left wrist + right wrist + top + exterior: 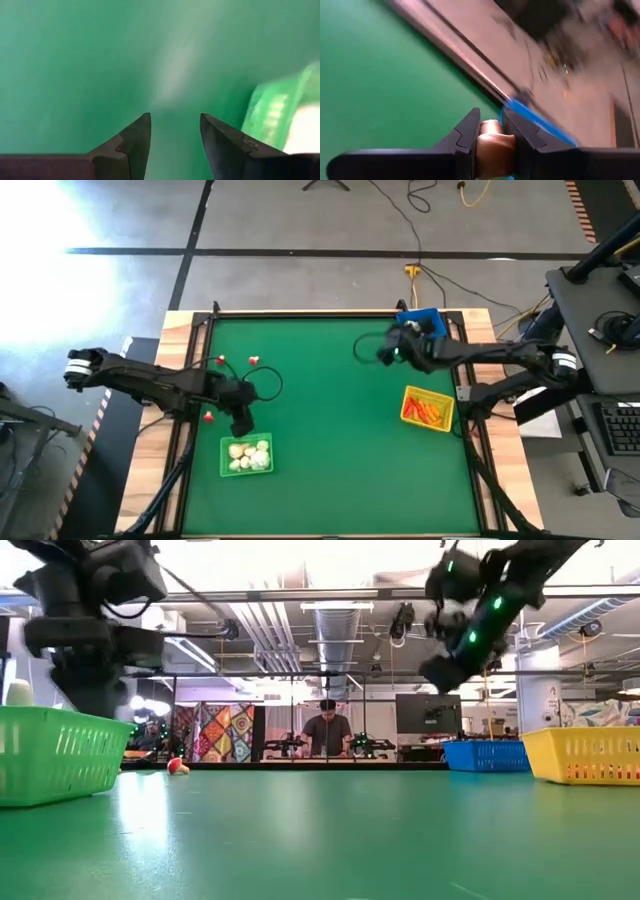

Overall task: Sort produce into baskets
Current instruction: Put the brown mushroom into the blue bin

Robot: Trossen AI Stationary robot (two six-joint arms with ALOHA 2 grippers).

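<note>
1. The right gripper is clamped on a small pale, tan-and-pinkish piece of produce, pinched between its fingers. In the high view it hangs above the far right of the worktop, just beside the blue basket at the far edge.
2. The green basket, near the front left, holds whitish bulbs; the yellow basket, by the right edge, holds orange sticks. A few red-and-white pieces lie loose on the cloth behind the left arm.
3. The left gripper has its fingers apart and empty, poised over bare cloth just beside the green basket's far edge.
4. Risks, as a judgement: the held piece is small and rounded, so it may slip or squirt out of the pinch. A release short of the blue basket could send it rolling off the far edge, which is close.
5. The left gripper sits so near the green basket that a careless descent could nudge it.
6. Open room is generous: the middle of the worktop is bare between the arms, which are well apart.
</note>
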